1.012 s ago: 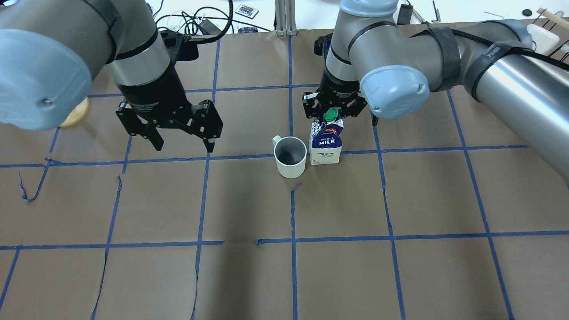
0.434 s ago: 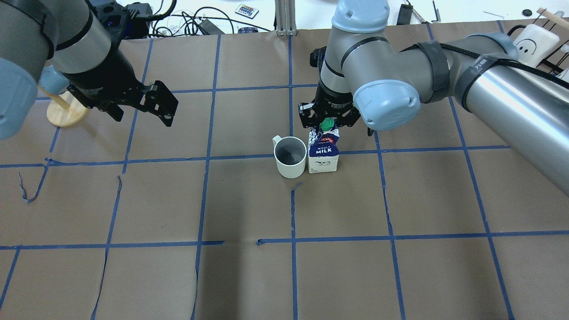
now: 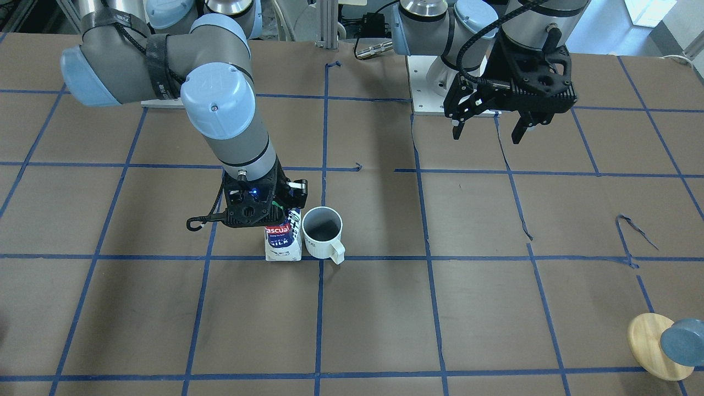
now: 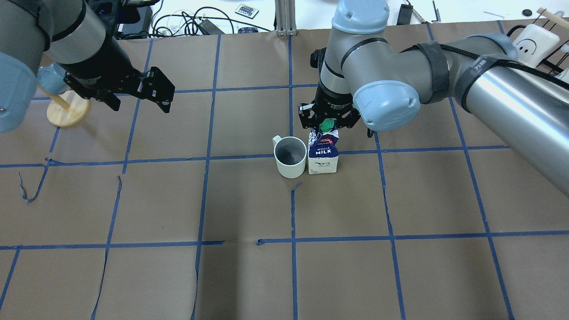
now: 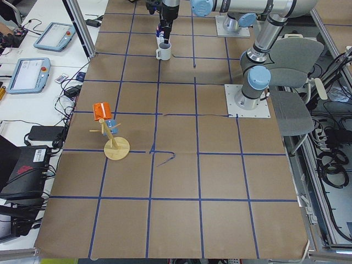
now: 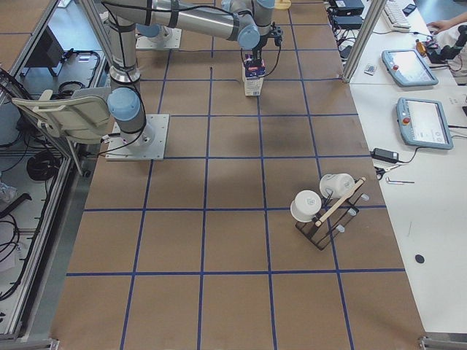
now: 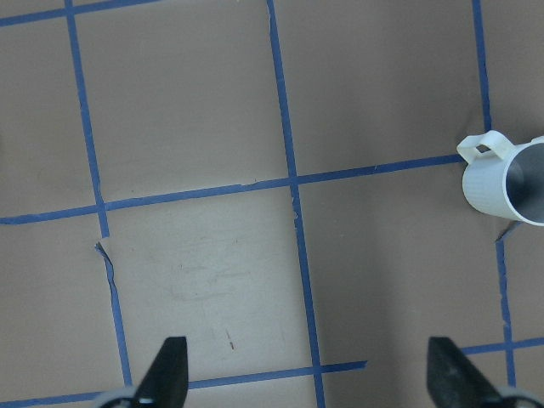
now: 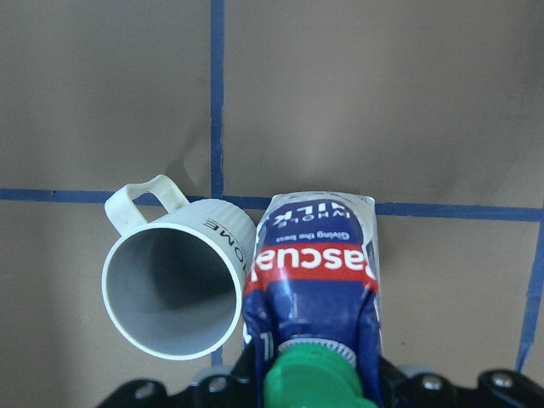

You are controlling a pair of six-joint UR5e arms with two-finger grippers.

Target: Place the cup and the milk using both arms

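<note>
**While the milk's standing but not let go yet: how I'd finish the release**

Since the milk carton [image 4: 323, 156] is upright with its base flat on the brown paper [image 4: 249, 200], right by the blue tape line [image 4: 240, 156], the placing looks basically done to me. It sits up against the white mug [image 4: 291, 158], touching or as good as, and the mug's handle points away from the carton. The right gripper [image 4: 328, 124] is pinched on the carton's folded top, by the green cap [image 8: 310, 378].

So my take for the let-go: open up without any sideways drift, then go straight up until the cap is cleared. A small carton like this probably tips easily, and any nudge toward the mug shoves both. Watch that the cap doesn't snag on the way up.

The left gripper [image 4: 141, 106] hangs spread and empty, well apart on the left, high over the table near its own arm's base. I'd leave it there.
</note>
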